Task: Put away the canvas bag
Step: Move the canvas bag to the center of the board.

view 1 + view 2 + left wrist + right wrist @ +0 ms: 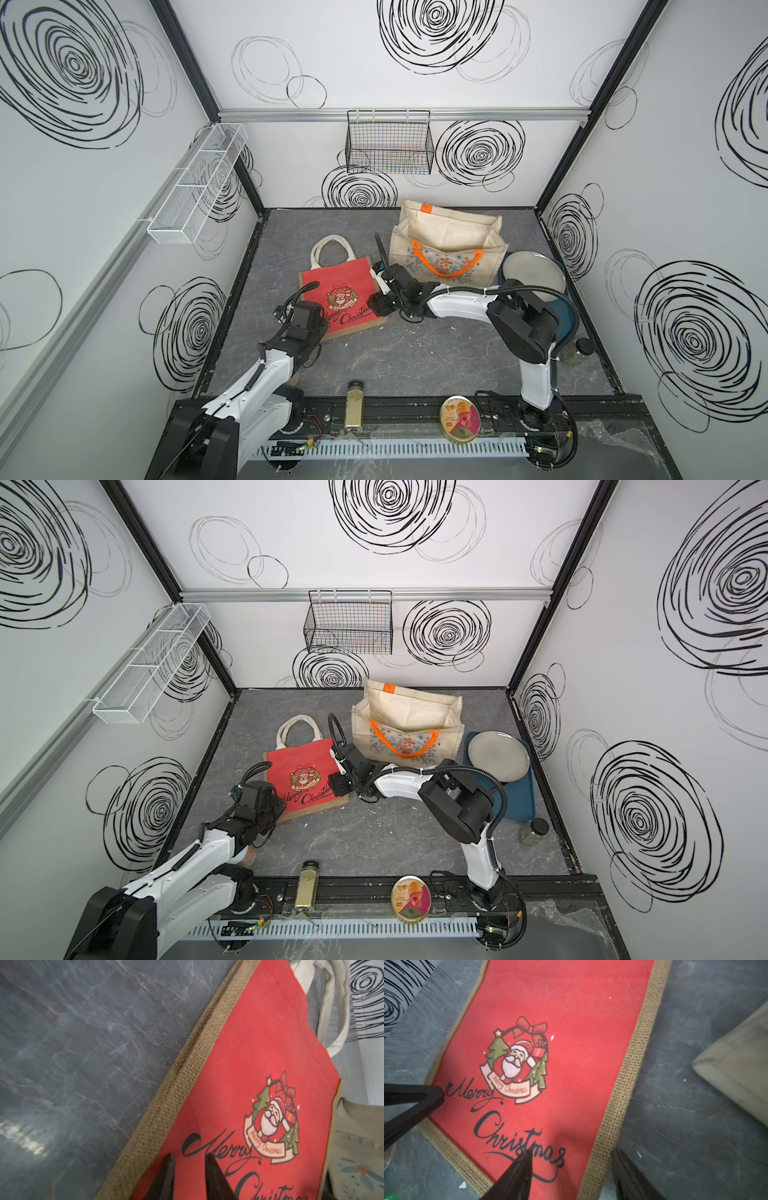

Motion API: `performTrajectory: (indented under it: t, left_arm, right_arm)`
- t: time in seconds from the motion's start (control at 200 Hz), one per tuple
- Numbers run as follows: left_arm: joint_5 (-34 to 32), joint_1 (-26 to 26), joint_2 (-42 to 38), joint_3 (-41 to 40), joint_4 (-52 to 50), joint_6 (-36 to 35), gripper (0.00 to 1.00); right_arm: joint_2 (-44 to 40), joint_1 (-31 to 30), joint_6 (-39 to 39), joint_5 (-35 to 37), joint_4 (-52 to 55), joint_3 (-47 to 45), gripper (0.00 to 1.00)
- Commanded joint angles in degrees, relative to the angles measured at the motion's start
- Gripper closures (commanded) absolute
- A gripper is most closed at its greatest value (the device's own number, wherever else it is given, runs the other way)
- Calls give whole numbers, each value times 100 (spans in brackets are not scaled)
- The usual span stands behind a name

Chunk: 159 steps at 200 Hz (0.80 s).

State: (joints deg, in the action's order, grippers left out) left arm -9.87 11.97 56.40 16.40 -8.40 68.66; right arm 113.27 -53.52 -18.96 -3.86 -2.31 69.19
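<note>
A red canvas bag [336,291] [303,771] with burlap edging, a Santa print and cream handles lies flat on the grey table, left of centre. My left gripper [190,1155] stands at its near left corner. Its jaws are a narrow gap apart, tips pressed on the red face [259,1053] by the word "Merry". My right gripper [571,1151] is open wide over the near right edge. One finger rests on the red face [571,1043], and the other is past the burlap border, over the table. Neither gripper holds anything.
A larger beige floral tote [449,245] with orange handles stands open right behind the red bag. A black wire basket [388,141] and a white mesh shelf [195,187] hang on the walls. A blue tray [567,320] with a grey plate, a jar [579,351], a spice bottle [354,405] and a round tin [460,419] are nearby.
</note>
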Motion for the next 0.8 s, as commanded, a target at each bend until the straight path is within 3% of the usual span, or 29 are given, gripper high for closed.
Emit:
performTrajectory:
  t: [0.0, 0.235, 0.791]
  left_arm:
    - [-226, 34, 219, 62, 162, 171, 71]
    - [-339, -208, 730, -93, 707, 341, 74]
    - [-454, -1657, 1740, 129, 1953, 356, 77]
  right_arm:
    - [118, -156, -46, 18, 162, -28, 50]
    - [460, -451, -82, 30, 195, 314, 62]
    - [1590, -634, -125, -143, 437, 1914, 60]
